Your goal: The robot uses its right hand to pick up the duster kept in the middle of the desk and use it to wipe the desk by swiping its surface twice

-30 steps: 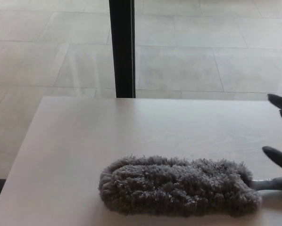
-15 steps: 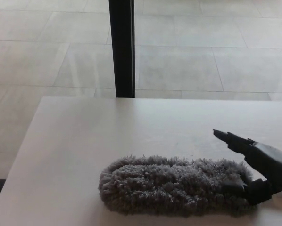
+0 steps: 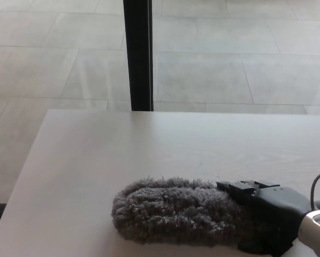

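- The right robot hand [image 3: 267,214] now lies low over the right end of the duster [image 3: 187,211], covering the part of the grey pile that was open to view half a second ago.
- In the earlier frame this robot hand stood higher and farther right, with one finger stretched out above the duster's far edge; a second ago only two fingertips showed at the right border.
- A dark finger [image 3: 240,187] now points left across the top of the fluffy head, touching or just above the fibres; which of the two cannot be told.
- Whether the fingers are closed around the duster or merely resting on it cannot be told, since the underside of the robot hand is hidden by the pile and the frame edge.
- The pale handle that showed at the right a second ago is now hidden behind the robot hand.
- The duster itself has not shifted: it lies flat on the counter [image 3: 96,160], near the front edge, a little right of centre, its long side running left to right.
- A silver wrist piece [image 3: 316,235] and a thin dark cable [image 3: 316,184] show at the near right corner.
- Beyond the far edge of the counter is a tiled floor [image 3: 229,64] and a black upright post [image 3: 138,53], both unchanged.
- The left robot hand is out of view.
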Robot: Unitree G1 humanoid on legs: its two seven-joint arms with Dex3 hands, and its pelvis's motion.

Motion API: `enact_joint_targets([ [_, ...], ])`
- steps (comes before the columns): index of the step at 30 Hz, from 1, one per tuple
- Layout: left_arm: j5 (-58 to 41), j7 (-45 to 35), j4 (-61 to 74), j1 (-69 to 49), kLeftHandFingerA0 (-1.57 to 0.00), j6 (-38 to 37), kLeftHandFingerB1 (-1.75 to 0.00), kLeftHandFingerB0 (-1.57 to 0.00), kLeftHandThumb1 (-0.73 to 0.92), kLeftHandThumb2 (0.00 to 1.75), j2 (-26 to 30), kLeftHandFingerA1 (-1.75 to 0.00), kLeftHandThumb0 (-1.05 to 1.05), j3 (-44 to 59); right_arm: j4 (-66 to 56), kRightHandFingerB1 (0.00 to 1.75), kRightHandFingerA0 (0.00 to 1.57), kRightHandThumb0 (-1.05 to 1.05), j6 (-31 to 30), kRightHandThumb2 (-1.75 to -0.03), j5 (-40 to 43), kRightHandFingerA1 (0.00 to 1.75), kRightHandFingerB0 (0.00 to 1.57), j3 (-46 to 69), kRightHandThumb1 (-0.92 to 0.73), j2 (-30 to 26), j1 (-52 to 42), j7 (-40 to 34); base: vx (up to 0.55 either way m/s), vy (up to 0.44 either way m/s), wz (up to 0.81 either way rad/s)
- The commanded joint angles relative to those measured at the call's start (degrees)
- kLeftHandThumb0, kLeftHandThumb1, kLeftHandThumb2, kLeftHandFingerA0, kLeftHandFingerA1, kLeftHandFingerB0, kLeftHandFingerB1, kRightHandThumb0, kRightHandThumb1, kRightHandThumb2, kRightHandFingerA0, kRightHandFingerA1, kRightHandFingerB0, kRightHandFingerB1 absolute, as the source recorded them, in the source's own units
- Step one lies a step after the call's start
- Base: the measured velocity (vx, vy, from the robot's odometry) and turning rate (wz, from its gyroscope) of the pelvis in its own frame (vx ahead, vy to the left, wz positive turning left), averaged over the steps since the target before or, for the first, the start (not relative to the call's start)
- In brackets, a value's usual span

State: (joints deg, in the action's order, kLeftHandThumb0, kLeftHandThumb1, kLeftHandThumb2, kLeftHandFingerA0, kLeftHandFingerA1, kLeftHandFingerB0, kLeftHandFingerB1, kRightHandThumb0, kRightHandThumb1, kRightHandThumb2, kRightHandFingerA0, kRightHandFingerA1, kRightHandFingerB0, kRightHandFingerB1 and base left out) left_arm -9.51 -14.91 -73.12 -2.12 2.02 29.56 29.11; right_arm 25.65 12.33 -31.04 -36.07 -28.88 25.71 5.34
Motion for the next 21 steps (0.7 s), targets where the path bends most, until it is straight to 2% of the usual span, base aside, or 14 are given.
enact_joint_targets([
  [1,-0.1,-1.5,-0.5,-0.4,-0.41,-1.2,-0.45,-0.33,0.78,0.63,2.1,-0.62,-0.55,-1.0,3.9,0.11,0.0,-0.86,2.5,-0.81,-9.1,0.09,0.0,-3.9,-0.5,-0.1,0.2,-2.6,0.0,0.0,0.0],
  [2,-1.0,-1.7,-0.4,-0.2,-0.39,-0.2,-0.45,-0.33,0.78,0.63,2.2,-0.62,-0.54,-0.3,5.3,0.19,0.0,-0.74,3.0,-0.78,-9.4,0.17,0.0,-4.3,-0.42,0.3,0.2,-4.0,0.0,0.0,0.0],
  [3,0.0,-1.0,-0.6,-0.1,-0.41,-0.8,-0.44,-0.36,0.78,0.63,2.2,-0.6,-0.55,-1.3,8.6,0.25,0.01,-0.47,3.9,-0.64,-9.9,0.42,0.05,-4.9,-0.63,0.8,0.3,-6.0,0.0,0.0,0.0],
  [5,-0.7,-1.2,-0.6,-0.1,-0.4,-0.7,-0.45,-0.35,0.77,0.63,2.2,-0.61,-0.53,-0.8,10.8,0.27,0.02,-0.52,4.0,-0.77,-10.7,0.51,0.02,-5.6,-0.59,1.2,0.8,-7.2,0.0,0.0,0.0],
  [6,0.0,-0.7,-0.6,-0.1,-0.44,-1.1,-0.45,-0.37,0.77,0.62,2.2,-0.62,-0.55,-1.4,12.5,0.52,0.04,-0.31,4.3,-1.1,-11.6,0.55,0.0,-6.2,-0.64,1.4,1.3,-8.9,0.0,0.0,0.0],
  [7,-1.0,0.5,-0.7,0.2,-0.48,-0.2,-0.46,-0.41,0.74,0.62,2.1,-0.62,-0.54,-0.4,14.0,0.31,0.12,-0.41,4.3,-0.62,-11.9,0.57,0.07,-6.5,-0.71,1.6,1.6,-9.2,0.0,0.0,0.0],
  [8,-0.3,-0.5,-0.5,0.2,-0.42,-0.2,-0.56,-0.32,0.6,0.96,2.4,-0.66,-0.57,-1.2,14.9,0.38,0.2,-0.37,4.9,-0.62,-11.6,0.65,0.08,-6.4,-0.74,1.7,1.4,-9.7,0.0,0.0,0.0],
  [10,0.0,-0.6,-0.6,0.3,-0.42,-0.2,-0.55,-0.32,0.6,0.96,2.6,-0.66,-0.56,-1.7,16.5,0.43,0.32,-0.36,6.2,-0.63,-12.0,0.86,0.12,-6.6,-0.8,1.7,1.6,-11.5,0.0,0.0,0.0],
  [11,-0.6,-0.8,-0.8,0.2,-0.44,-0.5,-0.46,-0.37,0.77,0.63,2.5,-0.63,-0.53,-1.2,18.4,0.54,0.65,-0.33,9.3,-0.7,-12.9,1.56,0.31,-6.8,-0.87,1.4,1.3,-16.5,0.0,0.0,0.0],
  [12,-0.2,-0.7,-0.7,0.1,-0.44,-0.5,-0.45,-0.38,0.78,0.63,2.6,-0.62,-0.54,-1.6,20.1,0.72,0.87,-0.3,12.0,-0.75,-13.9,1.67,0.52,-7.1,-0.85,1.2,1.1,-21.5,0.0,0.0,0.0],
  [14,-0.5,-1.0,-0.8,0.2,-0.4,-0.2,-0.45,-0.34,0.78,0.63,2.7,-0.62,-0.52,-1.5,21.8,0.83,0.9,-0.27,14.0,-0.82,-14.8,1.69,0.63,-7.4,-0.81,1.2,1.2,-25.9,0.0,0.0,0.0],
  [15,-0.6,-1.2,-0.9,0.3,-0.44,-0.3,-0.44,-0.37,0.77,0.63,2.8,-0.6,-0.54,-1.4,23.2,1.44,0.85,-0.31,15.6,-0.86,-16.4,1.75,0.6,-8.1,-0.8,1.2,1.1,-32.2,0.0,0.0,0.0],
  [18,-0.7,-1.0,-0.8,0.5,-0.43,0.1,-0.47,-0.38,0.77,0.63,2.8,-0.65,-0.54,-1.4,24.8,1.45,0.88,-0.31,16.8,-0.89,-19.3,1.75,0.61,-9.4,-0.76,1.4,0.7,-43.5,0.0,0.0,0.0],
  [21,-0.5,-2.0,-0.3,0.0,-0.42,-1.0,-0.46,-0.35,0.79,0.63,2.6,-0.64,-0.54,-1.8,24.6,1.6,0.91,-0.3,18.0,-0.98,-18.1,1.75,0.55,-8.7,-0.72,2.2,0.0,-44.3,0.0,0.0,0.0],
])
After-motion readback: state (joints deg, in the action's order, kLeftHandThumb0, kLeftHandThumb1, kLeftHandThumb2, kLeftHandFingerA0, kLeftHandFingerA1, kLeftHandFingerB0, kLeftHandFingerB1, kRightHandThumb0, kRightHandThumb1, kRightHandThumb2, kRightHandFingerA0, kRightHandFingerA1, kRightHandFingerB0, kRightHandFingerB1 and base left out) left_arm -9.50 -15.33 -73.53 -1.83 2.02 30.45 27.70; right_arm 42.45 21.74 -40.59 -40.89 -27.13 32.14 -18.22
